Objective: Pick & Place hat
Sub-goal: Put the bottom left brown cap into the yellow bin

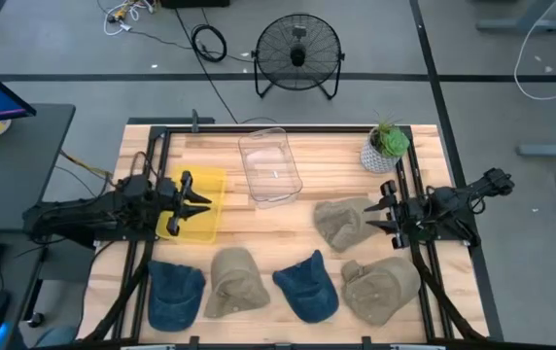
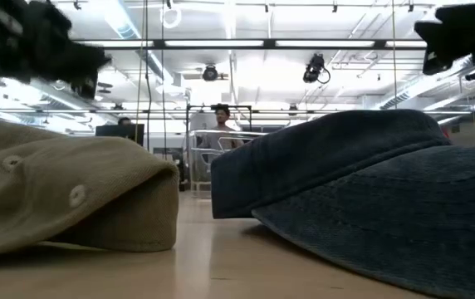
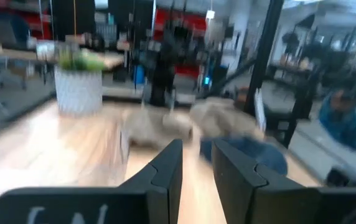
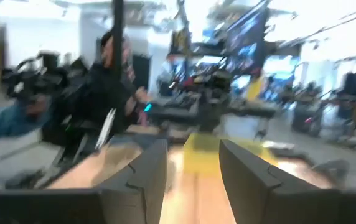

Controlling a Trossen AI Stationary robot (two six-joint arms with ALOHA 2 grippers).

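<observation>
Five hats lie on the wooden table in the high view: a blue hat (image 1: 174,292), a tan hat (image 1: 237,282), a blue hat (image 1: 307,285), a tan hat (image 1: 380,289), and a tan hat (image 1: 344,222) farther back. My left gripper (image 1: 203,197) (image 3: 196,165) is open and empty over the yellow bin (image 1: 200,209). My right gripper (image 1: 380,216) (image 4: 193,168) is open and empty, just right of the far tan hat. The low view shows a tan hat (image 2: 63,195) and a blue hat (image 2: 362,183) up close.
A clear plastic bin (image 1: 270,167) stands at the table's far middle. A potted plant (image 1: 387,146) stands at the far right. A floor fan (image 1: 298,53) is beyond the far edge. Bare wood lies between the yellow bin and the far tan hat.
</observation>
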